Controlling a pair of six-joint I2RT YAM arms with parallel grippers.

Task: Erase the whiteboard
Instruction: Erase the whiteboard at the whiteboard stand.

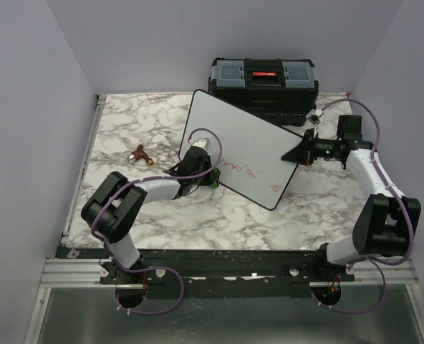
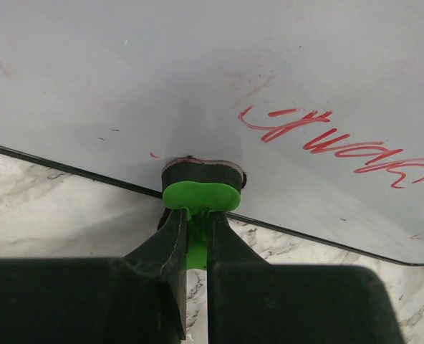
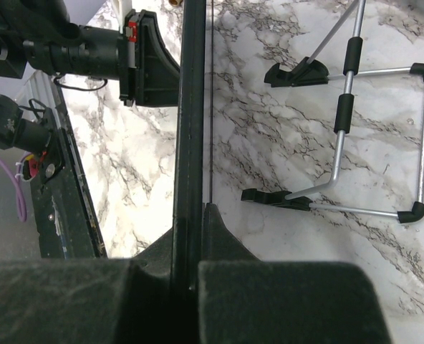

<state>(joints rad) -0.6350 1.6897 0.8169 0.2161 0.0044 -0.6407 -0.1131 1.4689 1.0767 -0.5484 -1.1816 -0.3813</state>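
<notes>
The whiteboard [image 1: 233, 140] is held tilted above the table, with red marker lines [image 1: 241, 169] near its lower edge. My left gripper [image 1: 210, 174] is shut on the handle of a green eraser [image 2: 201, 193]. The eraser's dark pad touches the board just above its black lower frame, left of the red writing [image 2: 326, 140]. My left gripper also shows in its wrist view [image 2: 198, 223]. My right gripper [image 1: 303, 151] is shut on the board's right edge. In the right wrist view the board's black frame [image 3: 192, 107] runs edge-on between that gripper's [image 3: 195, 215] closed jaws.
A black toolbox [image 1: 263, 82] with a red latch stands behind the board at the back. A small reddish-brown object [image 1: 139, 153] lies at the left. A wire stand with black feet [image 3: 355, 129] lies on the marble table [image 1: 198, 208] under the board's right side.
</notes>
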